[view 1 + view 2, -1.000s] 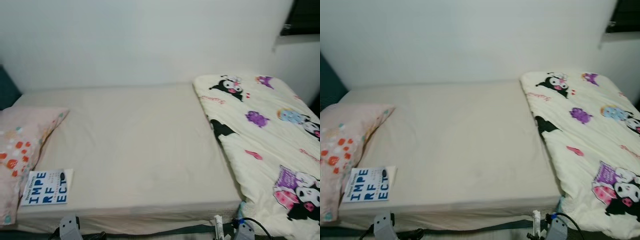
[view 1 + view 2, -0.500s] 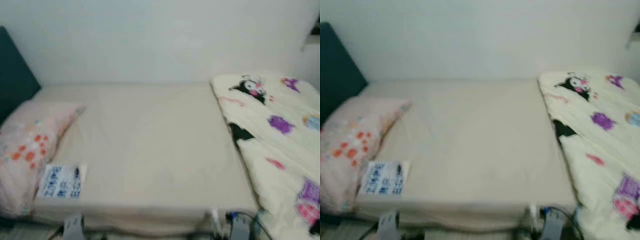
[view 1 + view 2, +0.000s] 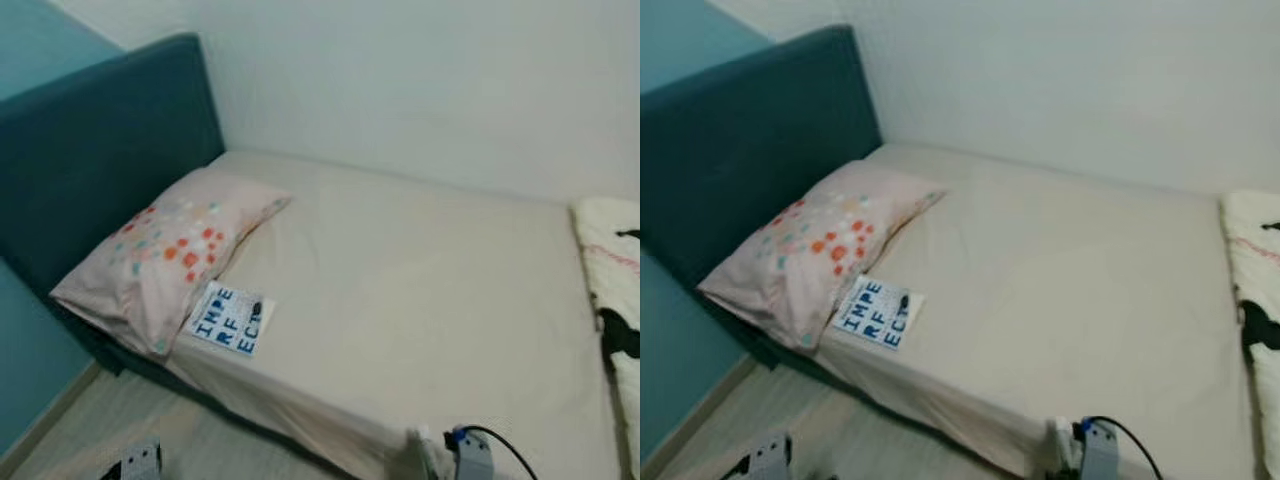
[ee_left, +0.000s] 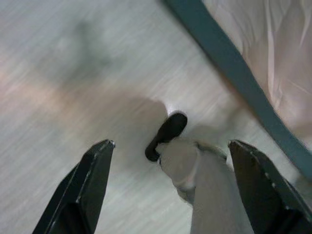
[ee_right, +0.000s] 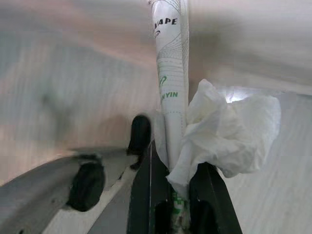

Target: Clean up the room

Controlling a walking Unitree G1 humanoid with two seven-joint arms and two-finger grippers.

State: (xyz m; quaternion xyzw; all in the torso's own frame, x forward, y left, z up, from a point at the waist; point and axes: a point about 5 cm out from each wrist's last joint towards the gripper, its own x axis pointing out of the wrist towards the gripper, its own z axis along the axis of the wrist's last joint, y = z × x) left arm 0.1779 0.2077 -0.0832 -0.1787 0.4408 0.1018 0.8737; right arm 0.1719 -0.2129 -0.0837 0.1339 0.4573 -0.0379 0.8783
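A home bedroom is being shown: a bed [image 3: 420, 310] with a beige sheet, a teal headboard [image 3: 100, 170], a floral pillow [image 3: 170, 255], a book [image 3: 230, 318], and a cartoon-print quilt [image 3: 612, 300] are being seen.

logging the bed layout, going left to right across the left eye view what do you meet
teal headboard → floral pillow → blue-lettered book → bare beige sheet → cartoon-print blanket at the right edge
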